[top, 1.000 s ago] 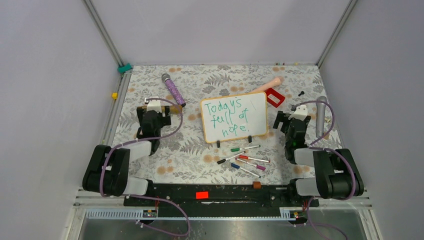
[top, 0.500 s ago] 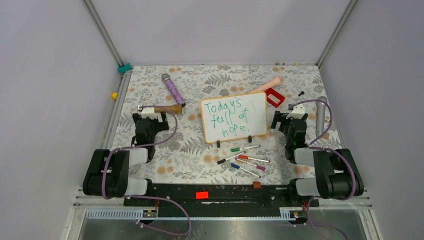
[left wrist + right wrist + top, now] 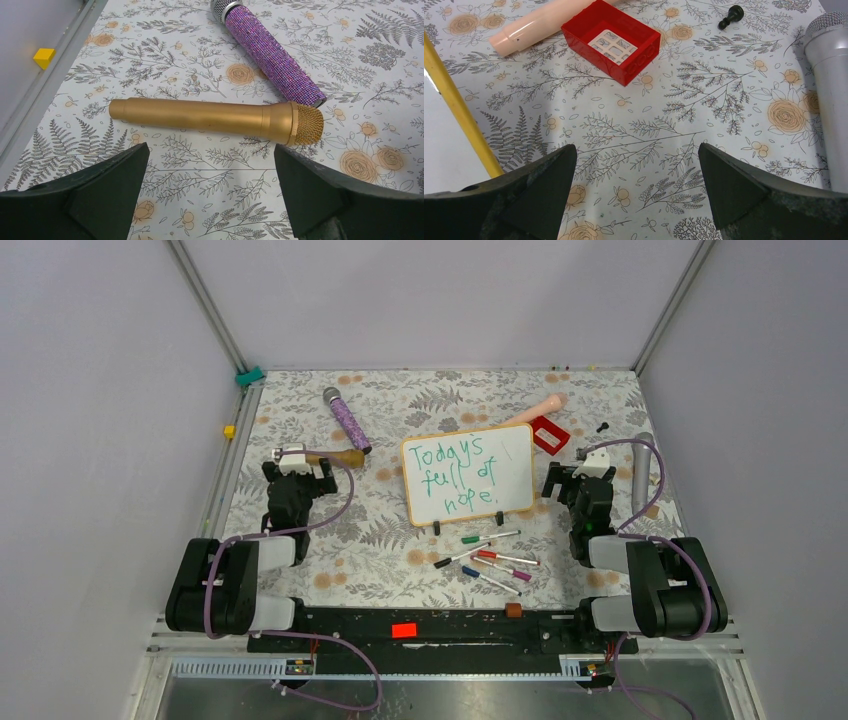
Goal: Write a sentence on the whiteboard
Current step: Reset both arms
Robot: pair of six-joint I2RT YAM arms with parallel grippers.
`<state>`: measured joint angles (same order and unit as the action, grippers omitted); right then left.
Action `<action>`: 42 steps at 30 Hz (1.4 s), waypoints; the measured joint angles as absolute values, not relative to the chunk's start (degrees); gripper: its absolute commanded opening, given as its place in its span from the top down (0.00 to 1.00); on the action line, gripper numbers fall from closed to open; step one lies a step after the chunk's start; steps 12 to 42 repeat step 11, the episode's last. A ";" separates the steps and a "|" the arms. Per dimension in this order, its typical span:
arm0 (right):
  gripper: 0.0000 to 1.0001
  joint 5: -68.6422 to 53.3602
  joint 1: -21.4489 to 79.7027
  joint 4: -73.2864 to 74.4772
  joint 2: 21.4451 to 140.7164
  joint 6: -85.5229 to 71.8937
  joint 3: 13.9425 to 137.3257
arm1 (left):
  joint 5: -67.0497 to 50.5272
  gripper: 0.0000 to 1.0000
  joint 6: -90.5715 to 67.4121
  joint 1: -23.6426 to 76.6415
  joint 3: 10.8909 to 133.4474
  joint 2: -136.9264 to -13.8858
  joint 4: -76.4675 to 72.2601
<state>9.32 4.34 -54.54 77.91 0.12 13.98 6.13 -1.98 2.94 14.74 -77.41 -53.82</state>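
whiteboard [image 3: 446, 140] cut L edge | silver mic [image 3: 831, 85] cut R edge

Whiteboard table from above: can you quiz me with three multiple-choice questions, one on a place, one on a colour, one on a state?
1. Where do the loose markers lie? A on the near side of the whiteboard, B behind it, C on it.
2. The writing is: A red, B green, C black.
3. The left gripper and right gripper are: A both open and empty, B both shut, C holding markers.
Answers: A, they lie below it in the overhead view; B, green letters; A, jaws wide, nothing between.
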 measured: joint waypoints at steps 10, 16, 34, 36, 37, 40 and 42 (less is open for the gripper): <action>0.01 9.32 4.34 -54.57 77.91 0.14 13.98 | 6.15 0.01 -1.98 2.94 14.74 -77.41 -54.08; 0.01 9.32 4.34 -54.54 77.91 0.14 13.98 | 6.15 0.01 -1.98 2.94 14.74 -77.41 -54.08; 0.01 9.32 4.34 -54.54 77.91 0.14 13.98 | 6.15 0.01 -1.98 2.94 14.74 -77.41 -54.08; 0.01 9.32 4.34 -54.54 77.91 0.14 13.98 | 6.15 0.01 -1.98 2.94 14.74 -77.41 -54.08; 0.01 9.32 4.34 -54.54 77.91 0.14 13.98 | 6.15 0.01 -1.98 2.94 14.74 -77.41 -54.08; 0.01 9.32 4.34 -54.54 77.91 0.14 13.98 | 6.15 0.01 -1.98 2.94 14.74 -77.41 -54.08; 0.01 9.32 4.34 -54.54 77.91 0.14 13.98 | 6.15 0.01 -1.98 2.94 14.74 -77.41 -54.08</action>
